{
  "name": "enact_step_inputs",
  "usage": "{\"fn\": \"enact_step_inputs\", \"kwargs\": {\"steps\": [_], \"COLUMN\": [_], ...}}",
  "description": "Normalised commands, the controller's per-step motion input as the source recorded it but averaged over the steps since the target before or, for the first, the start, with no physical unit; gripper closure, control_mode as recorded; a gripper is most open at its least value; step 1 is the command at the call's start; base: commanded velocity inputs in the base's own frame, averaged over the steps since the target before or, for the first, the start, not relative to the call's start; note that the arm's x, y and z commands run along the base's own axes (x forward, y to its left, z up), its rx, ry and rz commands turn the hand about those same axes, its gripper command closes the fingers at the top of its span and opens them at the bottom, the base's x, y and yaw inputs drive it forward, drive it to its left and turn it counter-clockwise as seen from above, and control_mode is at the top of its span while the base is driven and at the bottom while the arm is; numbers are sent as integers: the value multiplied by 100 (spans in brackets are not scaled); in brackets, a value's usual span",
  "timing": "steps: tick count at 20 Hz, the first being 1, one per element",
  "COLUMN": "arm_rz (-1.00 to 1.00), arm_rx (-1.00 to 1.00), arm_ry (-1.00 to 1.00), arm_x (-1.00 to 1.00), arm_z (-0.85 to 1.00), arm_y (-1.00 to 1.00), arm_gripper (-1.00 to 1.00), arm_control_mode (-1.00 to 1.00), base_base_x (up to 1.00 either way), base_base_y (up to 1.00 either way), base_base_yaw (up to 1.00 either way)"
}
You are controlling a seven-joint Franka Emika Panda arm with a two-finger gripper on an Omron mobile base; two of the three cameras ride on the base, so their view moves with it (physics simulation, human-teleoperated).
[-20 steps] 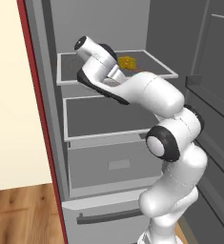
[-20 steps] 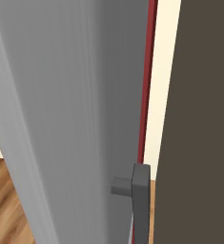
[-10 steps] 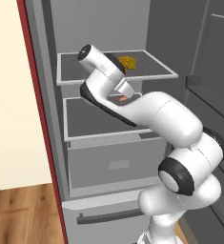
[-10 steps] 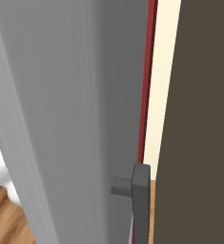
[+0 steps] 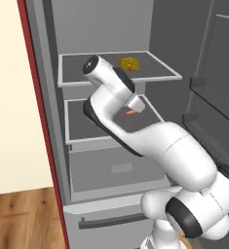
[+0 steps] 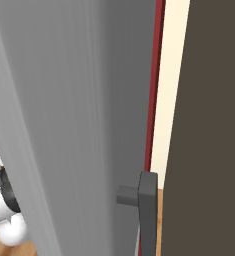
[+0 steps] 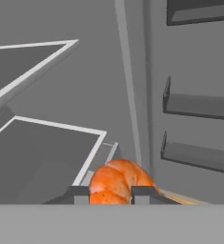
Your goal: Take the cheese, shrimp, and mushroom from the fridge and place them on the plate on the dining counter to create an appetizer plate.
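The shrimp sits pinched between the two dark fingertips of the end effector, its curled orange body bulging up between them in the hand view. In the left base view the same shrimp shows as a small orange sliver just under the white hand, above the middle shelf of the fridge; whether it touches the shelf or hangs clear of it cannot be told from there. The end effector is closed on the shrimp, the jaws standing only as far apart as the food's width.

On the upper shelf, behind the arm's wrist, lies the cheese, a bright yellow chunk resting toward the back right of that shelf, well apart from the shrimp.

The arm reaches from the lower right of the left base view up into the fridge, its forearm crossing in front of the drawers and the handled bottom drawer. To the right, the open door carries door racks seen edge-on in the hand view.

In the right base view a grey door panel stands close to the camera, with a dark handle beside a red edge strip.
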Motion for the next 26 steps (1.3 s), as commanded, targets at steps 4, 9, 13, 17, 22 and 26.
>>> {"fn": "enact_step_inputs", "kwargs": {"steps": [4, 9, 13, 17, 22, 26], "arm_rz": [0, 0, 0, 0, 0, 0], "arm_rx": [0, 0, 0, 0, 0, 0], "arm_ry": [0, 0, 0, 0, 0, 0], "arm_x": [-41, 0, 0, 0, 0, 0], "arm_z": [-3, 0, 0, 0, 0, 0], "arm_y": [0, 0, 0, 0, 0, 0], "arm_gripper": [100, 100, 100, 100, 100, 100], "arm_control_mode": [100, 100, 100, 100, 100, 100], "base_base_x": [-15, -65, -55, -34, -43, -84], "base_base_y": [0, 12, 49, 91, 100, 68], "base_base_yaw": [0, 0, 0, 0, 0, 7]}}
